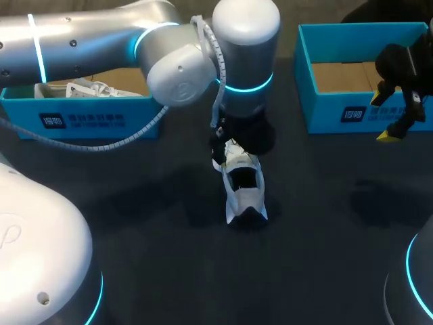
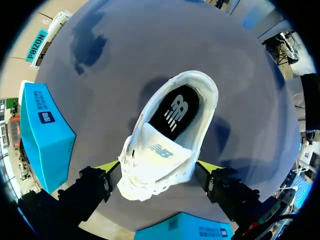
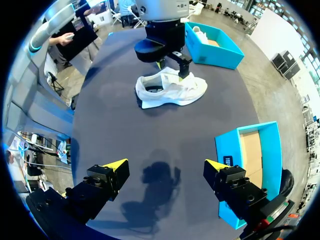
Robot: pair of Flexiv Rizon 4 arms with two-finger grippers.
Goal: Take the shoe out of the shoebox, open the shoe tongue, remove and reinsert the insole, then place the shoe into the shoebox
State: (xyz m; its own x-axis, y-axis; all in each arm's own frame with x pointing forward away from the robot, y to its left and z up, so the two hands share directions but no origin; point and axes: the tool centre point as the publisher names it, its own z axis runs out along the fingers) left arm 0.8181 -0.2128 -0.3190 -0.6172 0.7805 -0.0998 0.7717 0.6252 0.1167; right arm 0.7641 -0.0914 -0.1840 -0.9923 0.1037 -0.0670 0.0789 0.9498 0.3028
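My left gripper (image 2: 157,167): fingers spread wide, with the laced front of the shoe (image 2: 167,135) between them. The yellow tips stand just beside its two sides and do not clamp it. My right gripper (image 3: 165,165): fingers equally wide, holding nothing, by the front wall of the right shoebox.

Shoe: upright on its sole at mid-table, outside both boxes. The left wrist view looks into it. There the dark insole (image 2: 176,112) lies seated inside and the tongue (image 2: 161,150) lies down over the front of the opening. The head view gives only a dark opening. The right wrist view shows the shoe side-on, with the left gripper standing over its laced part.

The head view places both boxes. The left shoebox (image 1: 81,120) is at the far left behind my left arm. The right shoebox (image 1: 338,115) is at the far right, with my right gripper over its front wall.

Count: one shoe on the table and two blue open-topped shoeboxes. The left shoebox holds a white item (image 1: 95,88) I cannot identify, and the right shoebox shows its cardboard floor
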